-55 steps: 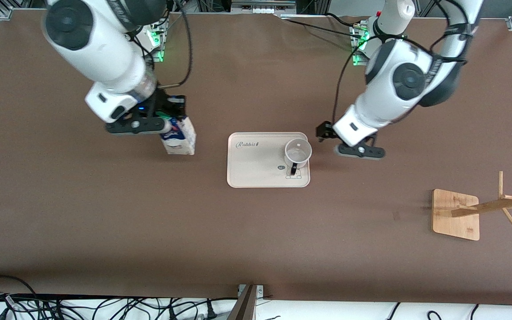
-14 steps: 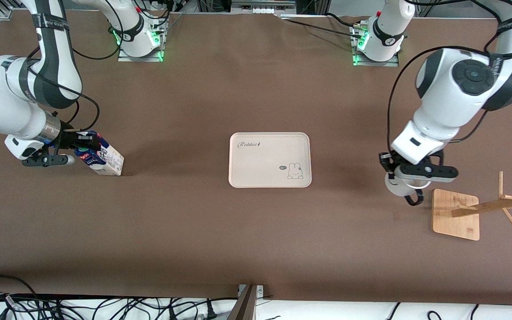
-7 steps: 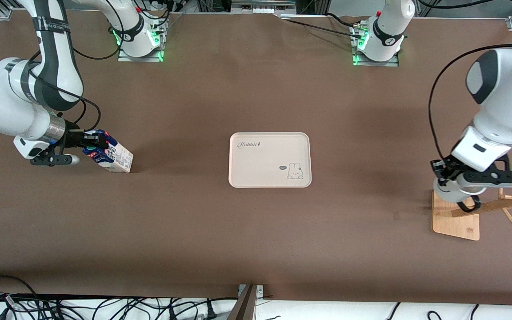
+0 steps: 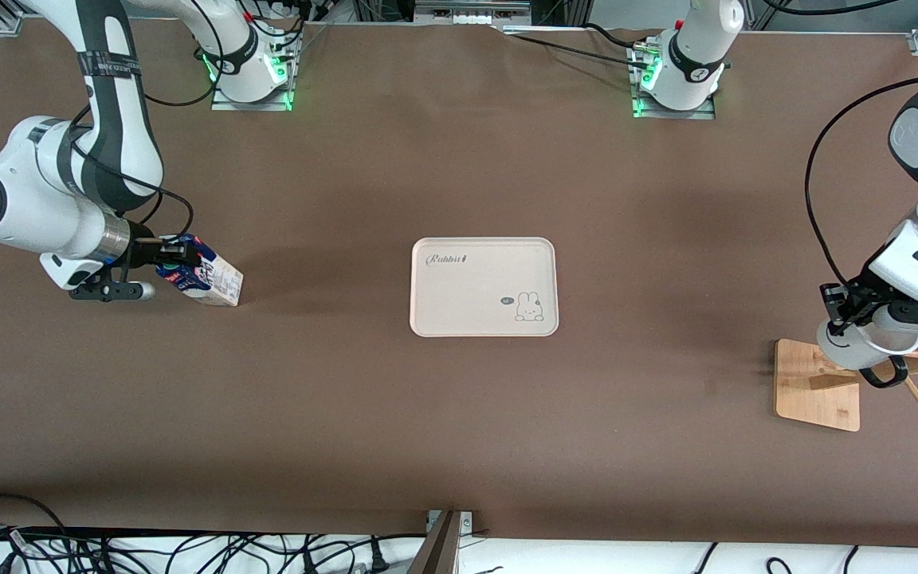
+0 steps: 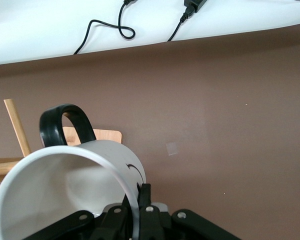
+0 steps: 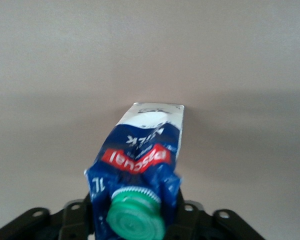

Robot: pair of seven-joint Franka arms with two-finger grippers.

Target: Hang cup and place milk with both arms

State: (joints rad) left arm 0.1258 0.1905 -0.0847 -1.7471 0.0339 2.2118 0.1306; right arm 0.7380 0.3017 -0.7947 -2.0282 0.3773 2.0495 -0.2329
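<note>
Brown table (image 4: 459, 414), white smiley cup (image 5: 65, 195) (black handle), blue-white milk (image 6: 140, 160)

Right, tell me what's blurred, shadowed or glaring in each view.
Front view: sharp and evenly lit, a soft shadow beside the milk.
Left wrist view: the cup is sharp, the white strip past the table edge glares.
Right wrist view: the carton's green cap is soft, the table washed pale.
</note>
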